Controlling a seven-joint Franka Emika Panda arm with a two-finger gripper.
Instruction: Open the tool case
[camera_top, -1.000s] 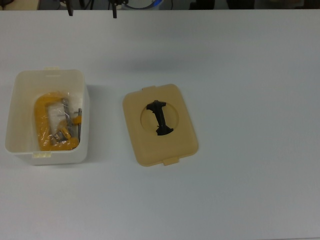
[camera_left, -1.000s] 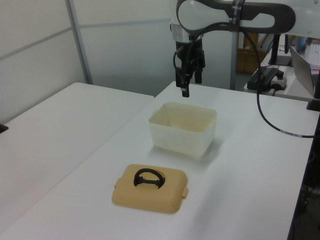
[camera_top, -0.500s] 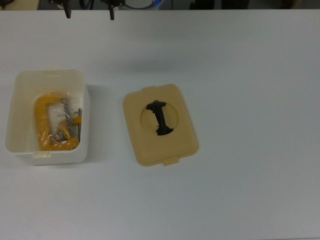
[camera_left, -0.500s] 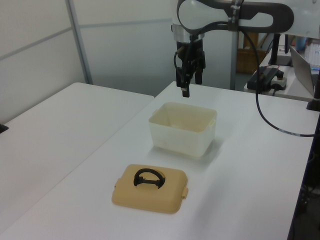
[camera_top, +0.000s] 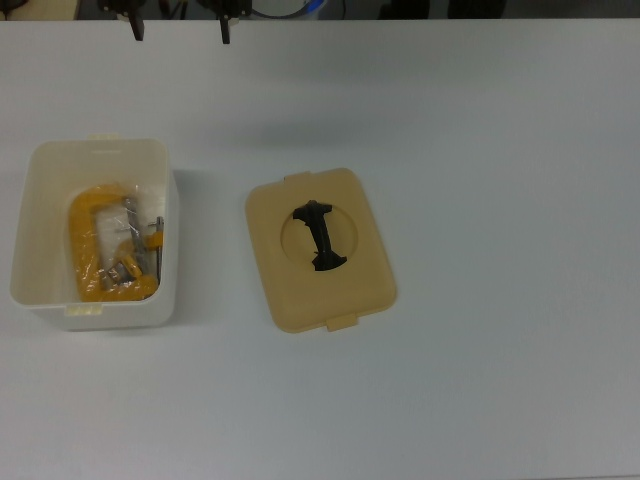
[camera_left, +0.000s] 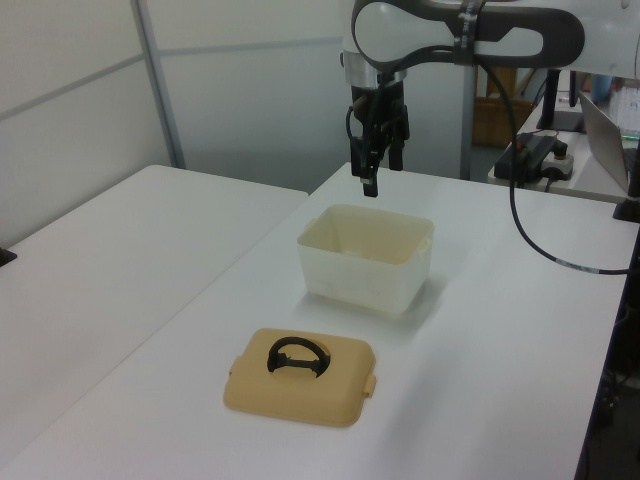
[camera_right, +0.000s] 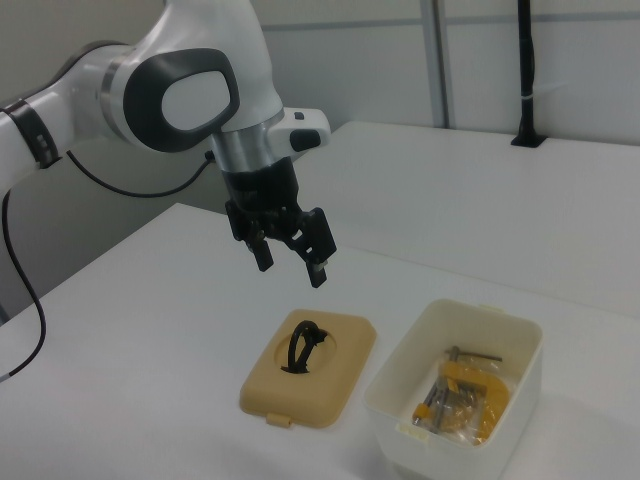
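On table (camera_top: 480, 120), top view's left: tool case tub (camera_top: 95, 235), uncovered, yellow clamp (camera_top: 105, 250) apparently inside. Lid (camera_top: 320, 250) beside it, apart, handle up. Claw (camera_right: 291, 260) raised, fingers spread, empty.

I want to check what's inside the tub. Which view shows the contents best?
The top view: it looks straight down on the yellow clamp in the tub. The right view shows it at an angle; in the left view the tub's wall hides it.

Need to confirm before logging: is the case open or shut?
Open. The lid lies flat on the table, apart from the tub, whose contents show.
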